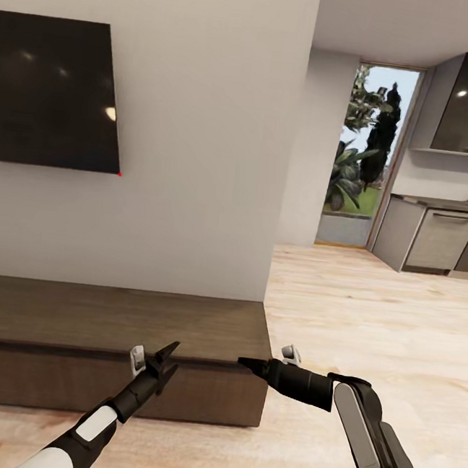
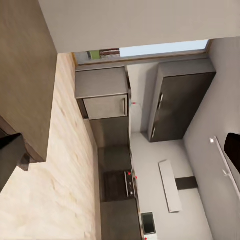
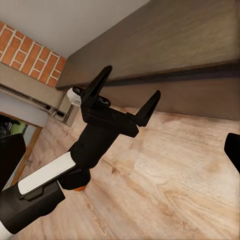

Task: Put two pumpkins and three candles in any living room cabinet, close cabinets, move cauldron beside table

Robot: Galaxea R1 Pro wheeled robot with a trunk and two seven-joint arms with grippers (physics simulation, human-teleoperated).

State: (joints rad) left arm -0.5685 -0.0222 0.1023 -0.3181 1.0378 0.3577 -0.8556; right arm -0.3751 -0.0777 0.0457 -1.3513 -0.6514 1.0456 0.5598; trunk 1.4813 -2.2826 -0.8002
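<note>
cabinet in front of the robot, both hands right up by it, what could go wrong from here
1. The right hand points at the cabinet right at its top front edge; pushing forward could ram a fingertip into the wood.
2. The cabinet fronts are flat with no handles, so the open left hand may slip when trying to pull one open.
3. The two hands are close together and could knock into each other.

cabinet cut off at left, TV too (partly)
</note>
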